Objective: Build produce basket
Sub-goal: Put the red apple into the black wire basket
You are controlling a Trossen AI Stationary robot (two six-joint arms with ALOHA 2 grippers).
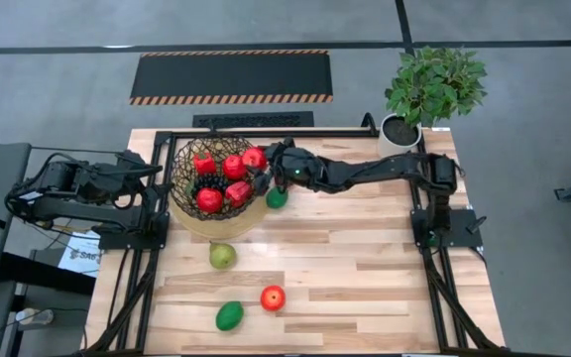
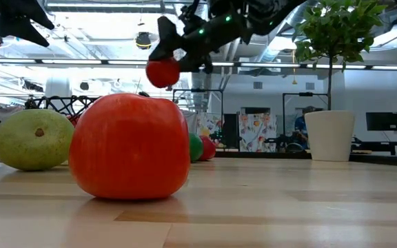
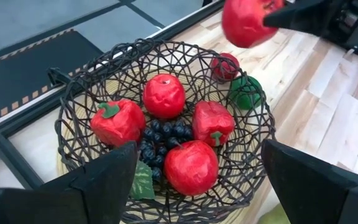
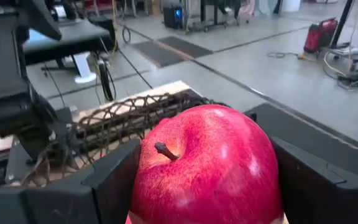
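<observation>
Pinching a red apple [image 4: 207, 168] between its fingers, right gripper [image 1: 262, 162] hangs over the basket [image 3: 79, 106] rim, heaped produce just below; released here, the apple may strike the rim and roll out.

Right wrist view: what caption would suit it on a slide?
Right gripper holds a red apple above the wire basket.

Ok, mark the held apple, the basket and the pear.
held apple [image 4: 207, 165], right wrist view, middle of its red skin.
basket [image 3: 166, 53], left wrist view, far woven rim.
pear [image 1: 223, 256], high view, centre of its body.
</observation>
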